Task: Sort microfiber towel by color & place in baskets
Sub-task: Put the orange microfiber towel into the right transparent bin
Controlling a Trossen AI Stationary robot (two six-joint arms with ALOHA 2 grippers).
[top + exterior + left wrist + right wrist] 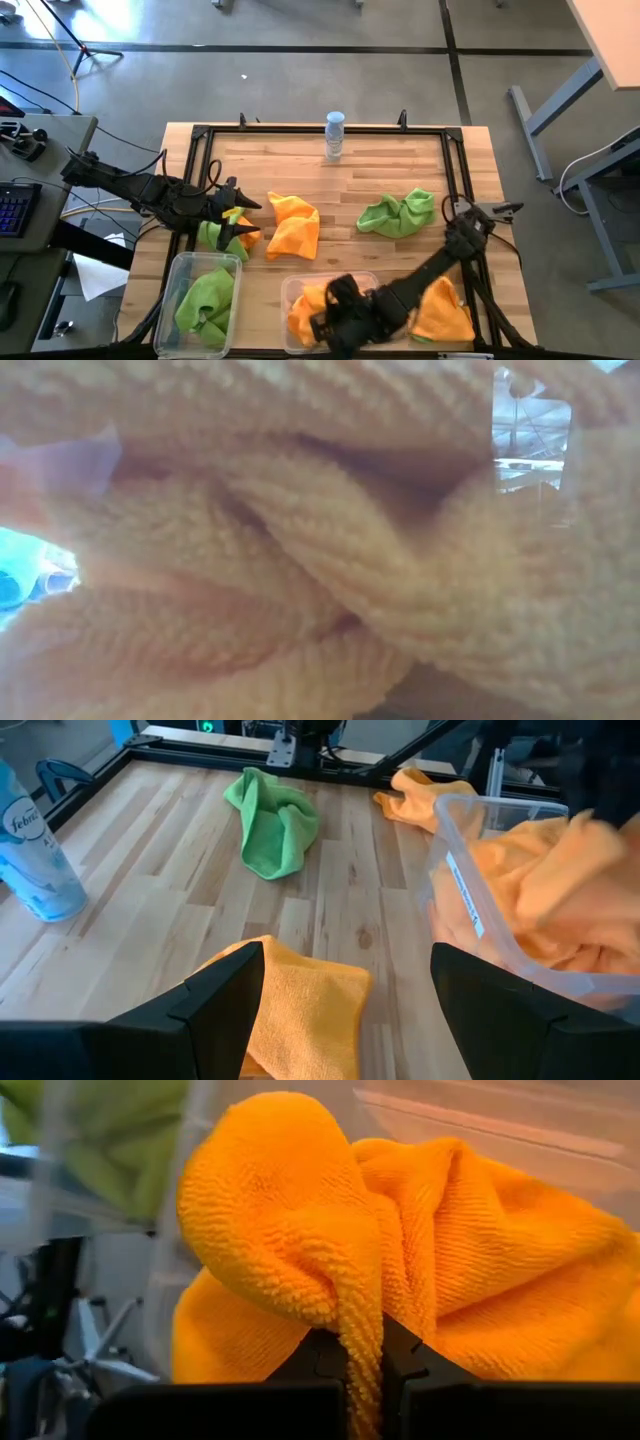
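Orange towel (330, 1280) pinched in shut right gripper (365, 1355) over wider basket (292, 300), blanketing low view, left gripper (345, 995) partly open, empty, above another orange towel (305, 1010), bottle (334, 135) seen from above.

The only wording that can be read stands on the clear spray bottle (30, 860) in the left wrist view: a white oval badge near its top carries the dark blue brand name "febreze", with the last letters curving out of sight round the bottle's side. The same bottle (334, 136) in the high view shows no legible print. A narrow white label strip (467, 898) runs along the wall of the clear bin holding orange cloths; it bears a line of small print that cannot be made out. The low and right wrist views show no lettering.
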